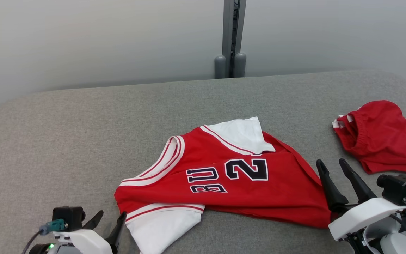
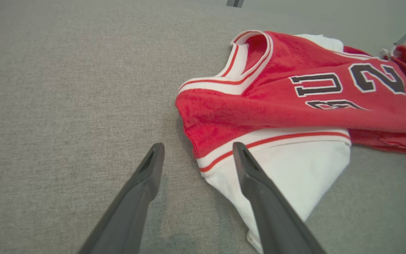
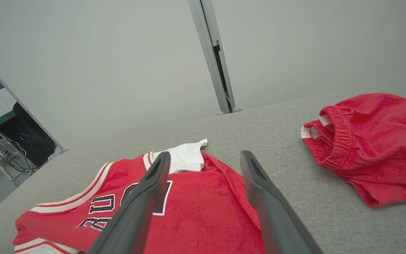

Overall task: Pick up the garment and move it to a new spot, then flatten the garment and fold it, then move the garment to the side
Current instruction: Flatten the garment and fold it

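A red jersey point(image 1: 224, 176) with white sleeves and a dark "23" lies rumpled in the middle of the grey table, also seen in the left wrist view point(image 2: 294, 106) and the right wrist view point(image 3: 189, 197). My left gripper point(image 1: 110, 218) stands open at the lower left, its fingers straddling the edge of the near white sleeve point(image 2: 287, 173), nothing held. My right gripper point(image 1: 333, 163) is open at the jersey's right hem, raised above the cloth; in its own view the fingers point(image 3: 146, 197) frame the red fabric.
Red shorts point(image 1: 379, 137) with an elastic waistband lie bunched at the table's right edge, shown too in the right wrist view point(image 3: 368, 141). A grey post point(image 1: 232, 38) rises behind the table's far edge. Bare grey tabletop point(image 1: 65, 141) stretches to the left.
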Motion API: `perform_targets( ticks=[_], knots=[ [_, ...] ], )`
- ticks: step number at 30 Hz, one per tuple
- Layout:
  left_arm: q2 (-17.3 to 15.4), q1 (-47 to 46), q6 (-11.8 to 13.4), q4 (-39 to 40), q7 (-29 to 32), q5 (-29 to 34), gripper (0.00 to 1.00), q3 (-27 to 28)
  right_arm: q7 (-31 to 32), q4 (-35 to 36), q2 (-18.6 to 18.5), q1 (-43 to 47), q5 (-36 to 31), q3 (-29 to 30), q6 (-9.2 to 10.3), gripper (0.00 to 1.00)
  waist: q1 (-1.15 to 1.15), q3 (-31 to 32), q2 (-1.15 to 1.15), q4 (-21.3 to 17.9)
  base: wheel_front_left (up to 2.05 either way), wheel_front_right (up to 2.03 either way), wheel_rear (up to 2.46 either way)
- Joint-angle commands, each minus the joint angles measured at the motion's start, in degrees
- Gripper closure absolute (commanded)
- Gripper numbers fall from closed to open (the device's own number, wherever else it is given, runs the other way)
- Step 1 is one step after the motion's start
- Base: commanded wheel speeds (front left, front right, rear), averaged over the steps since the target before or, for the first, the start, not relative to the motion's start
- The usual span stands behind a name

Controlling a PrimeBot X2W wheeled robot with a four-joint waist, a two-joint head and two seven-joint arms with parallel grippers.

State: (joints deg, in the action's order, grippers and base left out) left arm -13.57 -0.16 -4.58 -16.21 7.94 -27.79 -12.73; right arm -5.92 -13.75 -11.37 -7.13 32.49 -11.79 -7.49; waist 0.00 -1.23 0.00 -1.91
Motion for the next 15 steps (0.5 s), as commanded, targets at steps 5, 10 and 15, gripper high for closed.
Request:
perform_targets(
  ticks=[5, 10, 15],
  knots=[
    [-2.5, -2.9, -1.1, 0.2, 8.2, -4.0, 0.0, 0.4, -0.7, -0.7, -0.6, -2.0, -0.2, -0.9, -0.01, 0.0, 0.0, -2.2, 0.0, -1.6, 0.0, 0.0, 0.0],
    [-3.6, -5.1, -1.9, -1.0, 14.1, -8.1, 0.0, 0.4, -1.0, -1.2, -0.5, -3.5, -0.1, -2.1, -0.01, 0.0, 0.0, -4.2, 0.0, -2.9, 0.0, 0.0, 0.0],
    [-4.2, -7.2, -2.4, -1.6, 16.6, -10.2, 0.22, -0.9, -1.6, -2.4, -0.8, -4.4, 0.1, -2.7, -0.01, 0.0, 0.0, -5.3, 0.0, -4.0, 0.0, 0.0, 0.0]
  ],
)
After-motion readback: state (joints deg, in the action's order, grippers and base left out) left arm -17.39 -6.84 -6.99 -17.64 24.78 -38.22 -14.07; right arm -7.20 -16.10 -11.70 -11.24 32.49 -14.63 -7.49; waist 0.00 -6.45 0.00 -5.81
